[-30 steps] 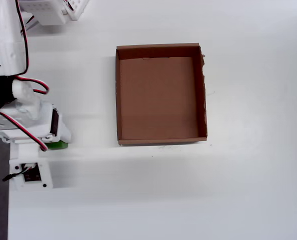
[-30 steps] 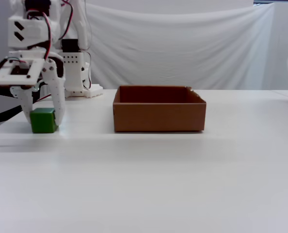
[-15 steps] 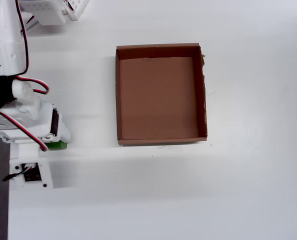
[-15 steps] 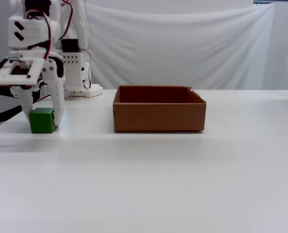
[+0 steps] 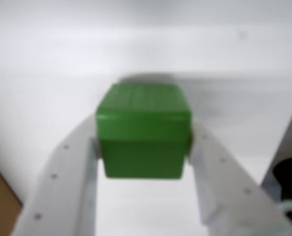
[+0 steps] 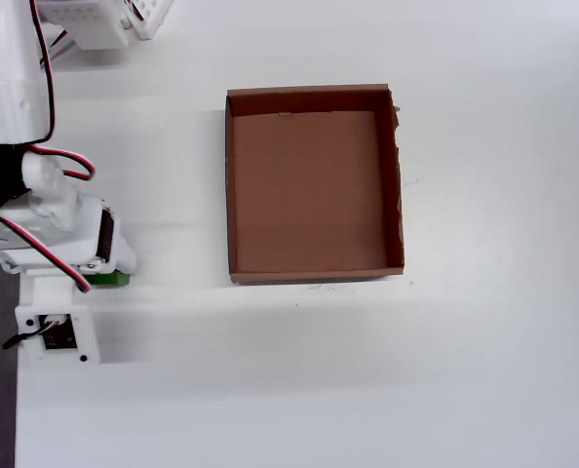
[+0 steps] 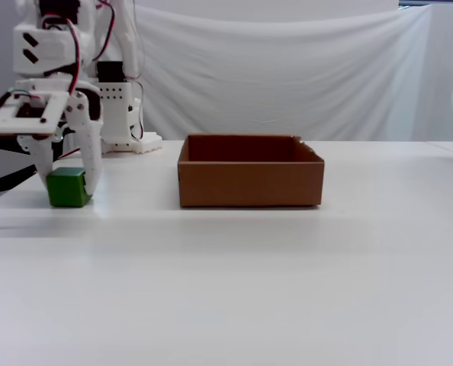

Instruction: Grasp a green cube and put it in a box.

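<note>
Green cube (image 5: 143, 130) clamped between white fingers (image 5: 67, 182), hand (image 7: 66, 183) pointing straight down (cube on table), box (image 7: 249, 183) well apart

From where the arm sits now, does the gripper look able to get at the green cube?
Probably yes: the gripper already has a finger on each side of the green cube, which sits on the table, and nothing stands between them.

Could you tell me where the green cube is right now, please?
In the fixed view the green cube sits on the table at far left, between the gripper fingers, well left of the box.
</note>
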